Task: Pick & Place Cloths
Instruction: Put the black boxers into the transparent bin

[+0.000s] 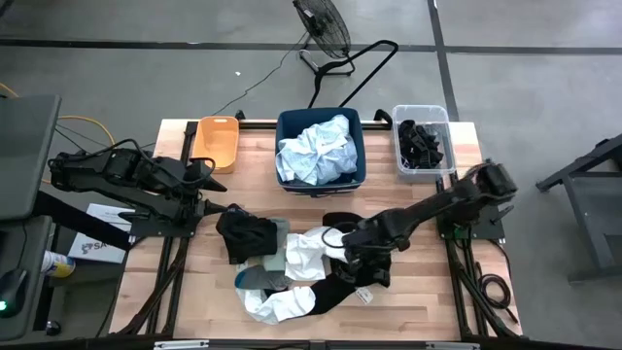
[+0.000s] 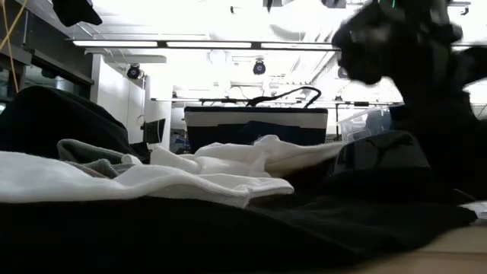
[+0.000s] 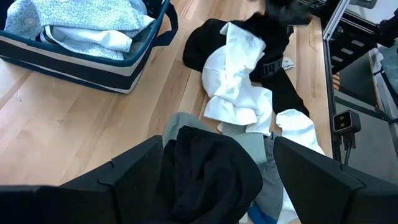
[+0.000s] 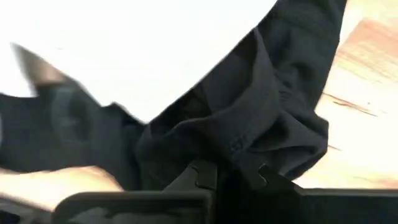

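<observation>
Cloths lie heaped on the table's front middle: a black garment (image 1: 246,236) sits at the heap's left edge well below the spread fingers of the left gripper (image 3: 214,171), which grips nothing; a white garment (image 1: 303,251) lies mid-pile; farther right the right gripper (image 1: 362,268) is clamped on black cloth (image 4: 249,124)
</observation>
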`<state>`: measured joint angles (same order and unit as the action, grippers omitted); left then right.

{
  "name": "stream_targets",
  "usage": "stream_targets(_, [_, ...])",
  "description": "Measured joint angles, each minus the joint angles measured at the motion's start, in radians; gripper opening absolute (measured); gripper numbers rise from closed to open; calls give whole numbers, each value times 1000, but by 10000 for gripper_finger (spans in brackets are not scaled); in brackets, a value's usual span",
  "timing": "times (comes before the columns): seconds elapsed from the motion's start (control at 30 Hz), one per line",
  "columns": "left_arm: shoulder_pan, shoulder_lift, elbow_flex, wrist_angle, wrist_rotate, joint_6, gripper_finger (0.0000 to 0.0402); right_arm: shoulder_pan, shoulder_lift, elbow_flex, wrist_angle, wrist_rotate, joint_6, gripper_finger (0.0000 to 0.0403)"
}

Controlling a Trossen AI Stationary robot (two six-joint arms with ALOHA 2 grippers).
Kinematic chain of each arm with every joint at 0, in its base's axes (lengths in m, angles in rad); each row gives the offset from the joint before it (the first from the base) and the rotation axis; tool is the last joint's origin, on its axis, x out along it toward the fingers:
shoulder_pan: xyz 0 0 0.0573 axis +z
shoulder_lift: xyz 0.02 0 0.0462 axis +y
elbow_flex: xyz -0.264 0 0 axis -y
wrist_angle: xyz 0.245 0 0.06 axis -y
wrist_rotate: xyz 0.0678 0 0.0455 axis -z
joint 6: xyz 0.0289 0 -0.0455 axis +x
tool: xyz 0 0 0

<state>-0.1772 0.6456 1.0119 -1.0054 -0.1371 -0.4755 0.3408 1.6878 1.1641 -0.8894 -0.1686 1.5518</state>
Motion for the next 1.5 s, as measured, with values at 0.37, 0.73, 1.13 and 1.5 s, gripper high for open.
stream_targets(0.37, [0,0,0,0,0,-1,298,75,-316,2,-2,329,120,5])
stream_targets(0.73, [0,0,0,11,-1,-4,298,104,-479,3,29,749,-9,5])
stream_targets(1.13, [0,0,0,16,-3,-31,298,46,-604,3,40,1108,-287,5])
stream_targets(1.5, [0,0,0,46,-5,-89,298,-139,-768,4,30,1165,-692,5])
